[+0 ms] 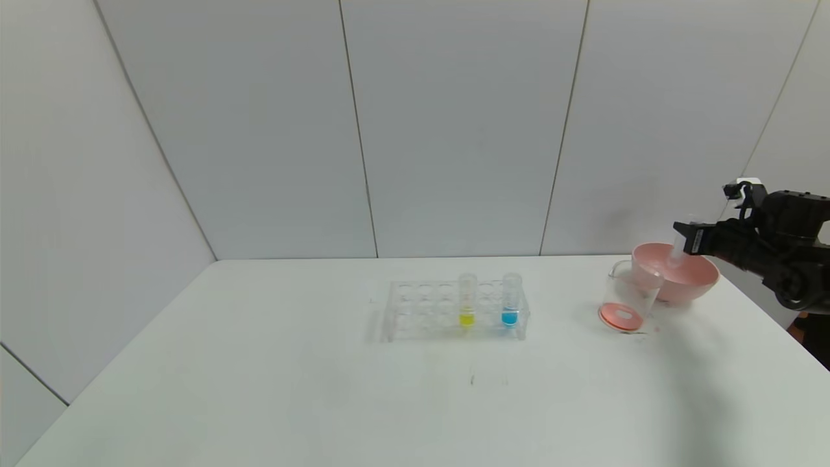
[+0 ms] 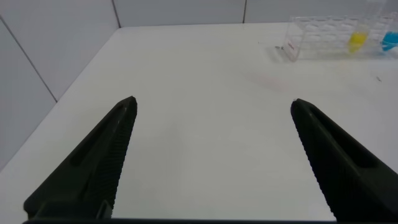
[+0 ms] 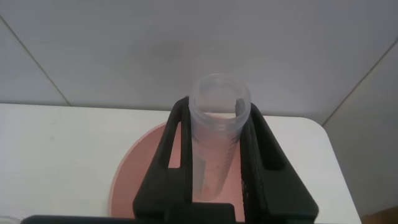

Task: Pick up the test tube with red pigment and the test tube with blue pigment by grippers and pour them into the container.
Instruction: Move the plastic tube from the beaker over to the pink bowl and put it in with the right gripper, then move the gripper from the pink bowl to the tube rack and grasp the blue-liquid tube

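My right gripper (image 1: 681, 237) (image 3: 217, 111) is at the far right, above the pink bowl (image 1: 688, 283), shut on a clear test tube (image 1: 678, 254) (image 3: 214, 146) that shows no liquid inside. The container (image 1: 630, 293), a clear beaker, stands just left of the bowl with orange-red liquid (image 1: 621, 316) at its bottom. The test tube with blue pigment (image 1: 511, 299) (image 2: 390, 41) stands upright in the clear rack (image 1: 421, 310) at mid-table. My left gripper (image 2: 213, 106) is open over bare table, outside the head view.
A like tube with yellow liquid (image 1: 467, 301) (image 2: 357, 41) stands in the rack (image 2: 311, 41) left of the blue one. The bowl (image 3: 134, 180) sits close to the table's right edge (image 1: 771, 318). Grey wall panels close the back and left.
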Controlling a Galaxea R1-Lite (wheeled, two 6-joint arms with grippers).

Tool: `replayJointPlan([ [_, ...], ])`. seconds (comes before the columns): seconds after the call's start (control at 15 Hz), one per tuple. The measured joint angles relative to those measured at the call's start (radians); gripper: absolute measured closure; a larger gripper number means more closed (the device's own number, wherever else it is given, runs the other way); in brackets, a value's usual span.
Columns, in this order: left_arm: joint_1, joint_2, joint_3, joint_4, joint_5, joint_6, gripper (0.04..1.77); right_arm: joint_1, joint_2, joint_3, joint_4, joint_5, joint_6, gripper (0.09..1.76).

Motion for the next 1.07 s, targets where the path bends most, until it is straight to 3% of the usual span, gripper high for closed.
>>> replayJointPlan([
  [0.13, 0.0, 0.0, 0.0, 0.0, 0.0, 0.0, 0.05, 0.0, 0.012, -0.005, -0.001, 0.002, -0.001, 1.29],
  [0.33, 0.0, 0.0, 0.0, 0.0, 0.0, 0.0, 0.05, 0.0, 0.013, -0.008, -0.006, 0.005, 0.001, 0.92],
  [0.6, 0.0, 0.0, 0.0, 0.0, 0.0, 0.0, 0.05, -0.008, -0.012, 0.032, -0.075, 0.008, 0.001, 0.61],
  [0.8, 0.0, 0.0, 0.0, 0.0, 0.0, 0.0, 0.05, -0.003, -0.076, 0.161, -0.116, 0.009, 0.003, 0.46],
  [1.07, 0.0, 0.0, 0.0, 0.0, 0.0, 0.0, 0.05, 0.013, -0.224, 0.444, -0.218, -0.001, 0.007, 0.33],
])
